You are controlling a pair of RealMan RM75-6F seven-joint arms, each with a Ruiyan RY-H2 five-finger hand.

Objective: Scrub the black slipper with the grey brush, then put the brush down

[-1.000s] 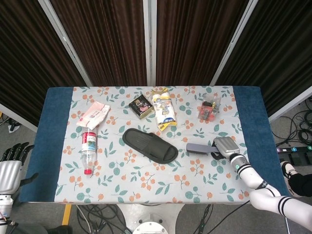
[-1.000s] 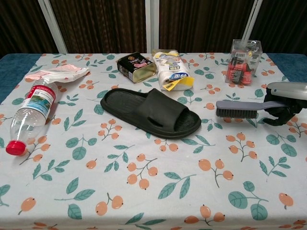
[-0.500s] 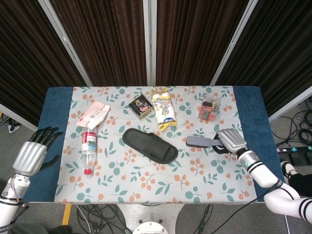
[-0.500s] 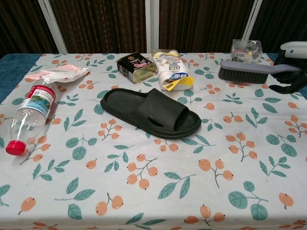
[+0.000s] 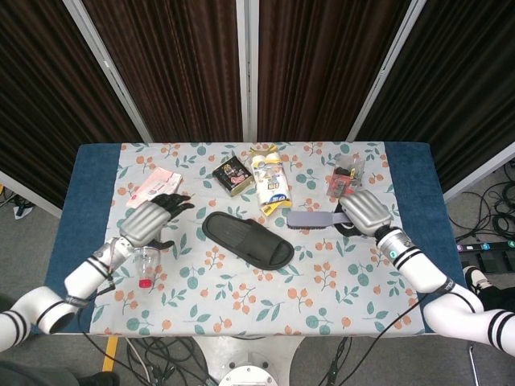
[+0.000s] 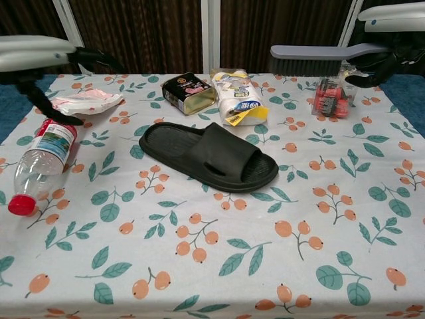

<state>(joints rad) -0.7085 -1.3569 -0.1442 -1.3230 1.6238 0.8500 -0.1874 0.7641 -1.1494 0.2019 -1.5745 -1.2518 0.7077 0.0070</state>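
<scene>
The black slipper (image 5: 246,239) (image 6: 210,154) lies flat mid-table, toe toward the right. My right hand (image 5: 364,212) (image 6: 392,26) grips the handle of the grey brush (image 5: 311,219) (image 6: 309,59) and holds it in the air, bristles down, above and to the right of the slipper. Over the table's left part hovers my left hand (image 5: 150,219) (image 6: 36,54), holding nothing, fingers spread and pointing toward the slipper's heel.
A clear bottle with a red cap (image 5: 143,259) (image 6: 36,163) lies under the left hand. A pink packet (image 5: 153,187), a black tin (image 5: 232,174), a yellow-white pack (image 5: 270,189) and a clear box of red items (image 5: 344,182) line the back.
The right hand lifted the brush off the table and carried it up and left toward the slipper. The left hand came from beside the table to above the bottle.
</scene>
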